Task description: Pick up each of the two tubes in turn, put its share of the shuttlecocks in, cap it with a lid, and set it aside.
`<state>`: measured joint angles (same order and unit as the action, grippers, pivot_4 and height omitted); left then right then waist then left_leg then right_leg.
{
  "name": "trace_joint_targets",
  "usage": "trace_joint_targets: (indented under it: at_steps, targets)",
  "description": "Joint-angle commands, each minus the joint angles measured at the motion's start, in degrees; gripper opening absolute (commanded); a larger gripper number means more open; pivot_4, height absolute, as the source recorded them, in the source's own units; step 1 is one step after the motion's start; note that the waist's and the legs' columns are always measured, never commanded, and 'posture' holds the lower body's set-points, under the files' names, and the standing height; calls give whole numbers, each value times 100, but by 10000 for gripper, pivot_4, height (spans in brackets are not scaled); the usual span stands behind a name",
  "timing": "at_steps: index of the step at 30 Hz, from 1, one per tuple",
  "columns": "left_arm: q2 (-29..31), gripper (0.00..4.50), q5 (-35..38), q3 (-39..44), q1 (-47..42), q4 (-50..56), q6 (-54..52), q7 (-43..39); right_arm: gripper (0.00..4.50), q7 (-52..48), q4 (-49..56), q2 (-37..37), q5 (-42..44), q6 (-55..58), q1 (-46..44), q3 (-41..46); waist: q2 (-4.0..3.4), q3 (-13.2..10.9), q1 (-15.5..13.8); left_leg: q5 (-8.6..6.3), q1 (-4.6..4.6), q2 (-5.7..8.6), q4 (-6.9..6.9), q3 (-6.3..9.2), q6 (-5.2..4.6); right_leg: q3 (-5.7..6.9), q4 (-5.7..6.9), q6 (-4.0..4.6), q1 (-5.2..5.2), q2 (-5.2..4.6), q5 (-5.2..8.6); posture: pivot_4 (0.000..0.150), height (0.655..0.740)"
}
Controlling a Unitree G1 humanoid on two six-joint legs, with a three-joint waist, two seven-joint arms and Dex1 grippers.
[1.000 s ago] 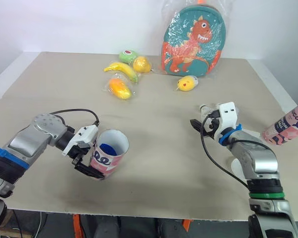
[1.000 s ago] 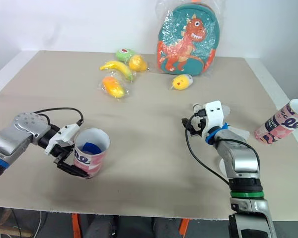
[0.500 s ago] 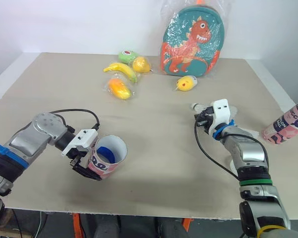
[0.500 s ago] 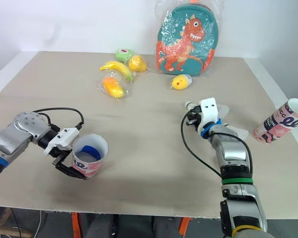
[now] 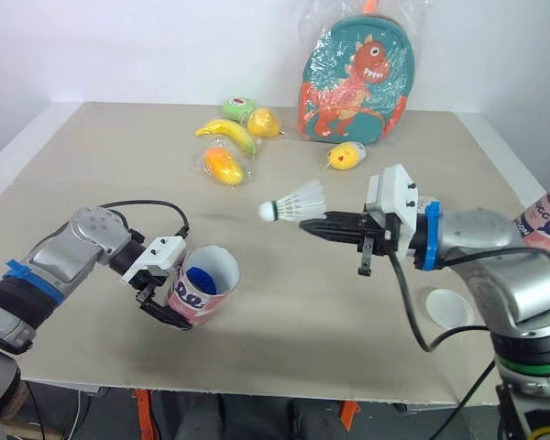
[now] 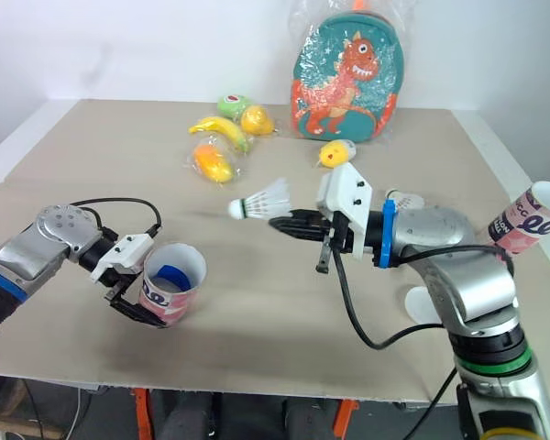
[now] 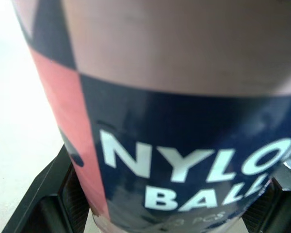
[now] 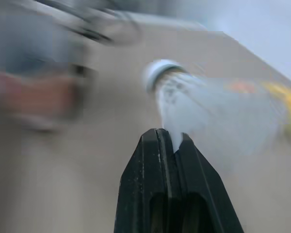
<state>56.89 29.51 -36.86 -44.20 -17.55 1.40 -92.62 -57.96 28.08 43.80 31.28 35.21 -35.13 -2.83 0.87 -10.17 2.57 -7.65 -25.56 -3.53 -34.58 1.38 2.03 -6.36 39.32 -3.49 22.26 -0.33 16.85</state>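
Tube [image 5: 194,295], label reading "NYLO… BALL", clamped tilted in left jaws; shuttlecock [image 5: 293,202] pinched by skirt in right jaws, above bench [image 5: 284,307].

Open pink-navy tube [image 5: 200,291] tilts, gripped; white shuttlecock [image 5: 293,203] hangs pinched midair.

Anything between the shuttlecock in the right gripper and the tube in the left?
Nothing visible. Only air over bare table separates the shuttlecock in the right gripper from the tube in the left gripper; its mouth is uncapped.
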Motion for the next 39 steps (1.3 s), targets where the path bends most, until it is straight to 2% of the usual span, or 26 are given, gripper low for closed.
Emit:
trace_joint_targets:
  at_steps: [1,4,11,13,14,15,16,17,19,20,21,22,26,30,35,39]
  targets:
    - [-110,36660,-277,-140,-144,-332,38,12,769,-629,136,309,-261,-107,-641,-610,0,0,-2,5,3,0,0,-4,-2,0,0,2,1,-3,-6,1500,7400]
    - [-180,36660,-286,-186,-240,-454,54,12,769,-958,-104,346,-702,-317,-1129,-1184,1,0,-3,23,13,-3,1,-21,0,-1,0,9,20,-12,-13,1500,7400]
    - [-278,36660,-282,-154,-307,-452,-42,12,769,-1416,-845,-180,-1336,-682,-2053,-1997,2,1,-6,33,9,-2,3,-41,3,-1,-2,5,12,-28,-22,1500,7400]
    - [-292,36660,-273,-95,-284,-414,-87,12,7447,-1375,-1173,-498,-1281,-533,-2373,-2001,2,1,-13,33,6,-2,7,-40,3,0,-2,2,13,-26,-19,1500,7400]
    - [-293,36660,-257,-61,-263,-384,-98,12,7447,-1486,-1244,-583,-1156,-509,-2468,-1968,2,1,-11,33,5,-2,8,-39,3,0,-2,0,13,-25,-17,1500,7400]
    - [-307,36660,-237,-21,-245,-361,-107,12,12685,-1561,-1286,-626,-1102,-507,-2530,-1936,2,1,-13,32,3,-3,12,-40,3,0,-2,1,17,-24,-16,1500,7400]
    - [-330,36660,-212,31,-225,-340,-117,12,14680,-1614,-1302,-653,-1059,-491,-2556,-1889,2,1,-16,33,0,-2,15,-37,3,0,-1,-2,18,-22,-17,1500,7400]
    - [-351,36660,-168,79,-204,-312,-137,12,20150,-1668,-1299,-683,-948,-423,-2574,-1818,2,1,-23,33,-2,-2,15,-35,3,0,-1,-2,18,-20,-17,1500,7400]
    - [-386,36660,-83,162,-158,-243,-178,12,22306,-1742,-1269,-703,-773,-310,-2587,-1707,2,1,-65,32,-8,-2,15,-29,4,1,-1,-4,18,-18,-16,1500,7400]
    - [-412,36660,-35,225,-127,-187,-202,12,28516,-1803,-1243,-659,-672,-236,-2582,-1636,2,1,-81,32,-11,-1,14,-29,5,1,-2,-5,18,-18,-15,1500,7400]
    - [-450,36660,5,305,-87,-115,-226,12,31969,-1856,-1203,-583,-552,-137,-2543,-1521,2,1,-83,31,-21,0,13,-26,5,1,-2,-5,24,-18,-16,1500,7400]
    - [-476,36660,28,362,-59,-67,-242,12,31969,-1888,-1176,-530,-471,-67,-2514,-1441,3,0,-95,31,-21,0,13,-26,5,1,-2,-5,23,-18,-16,1500,7400]
    - [-689,36660,9,730,61,120,-331,12,31969,-1600,-682,104,-71,295,-1724,-537,18,2,-154,32,-55,0,3,-18,5,12,-3,-9,39,-19,-22,1500,7400]
    - [-659,36660,-41,763,160,325,-446,12,31969,-892,-103,652,245,819,-413,820,24,2,-140,31,-94,0,5,-15,5,16,-3,2,80,-17,-35,1500,7400]
    - [-627,36660,-47,628,162,313,-360,12,31969,-152,439,973,131,1515,1938,2997,23,1,-139,28,-94,-1,13,-8,3,20,-2,9,80,-8,-25,1500,7400]
    - [-708,36660,-14,508,18,230,-280,12,31969,188,584,925,-250,1785,3567,4011,25,3,-147,28,-95,0,11,-10,3,18,-1,4,79,-9,-27,1500,7400]
